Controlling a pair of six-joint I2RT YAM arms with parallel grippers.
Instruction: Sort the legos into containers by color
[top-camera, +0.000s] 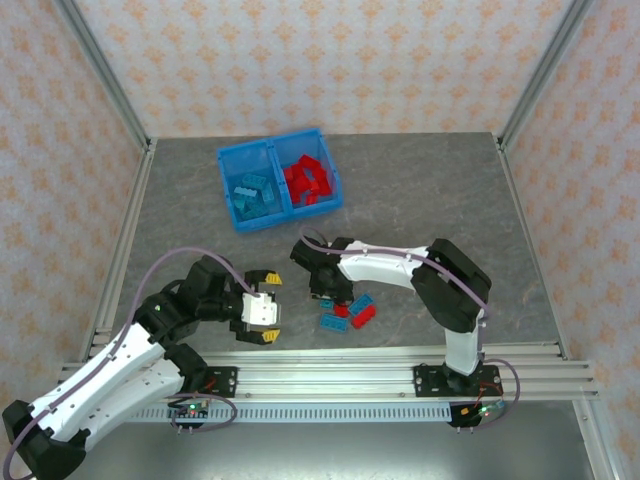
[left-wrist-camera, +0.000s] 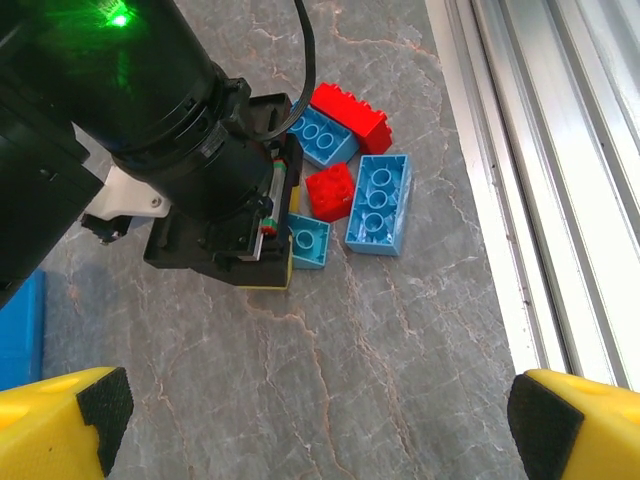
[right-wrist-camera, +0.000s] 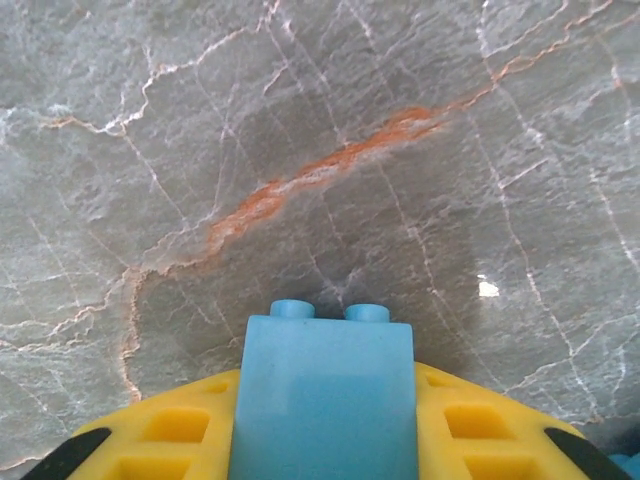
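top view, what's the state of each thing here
left gripper, open, empty
right gripper, shut on a blue brick
bin, holds blue pile in left half, red pile in right half
loose bricks, two red and two blue, unsorted on the table

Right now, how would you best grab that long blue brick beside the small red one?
Probably from straight above, pinching the long blue brick across its narrow width: it lies flat, one long side is free, though the small red brick crowds the other.
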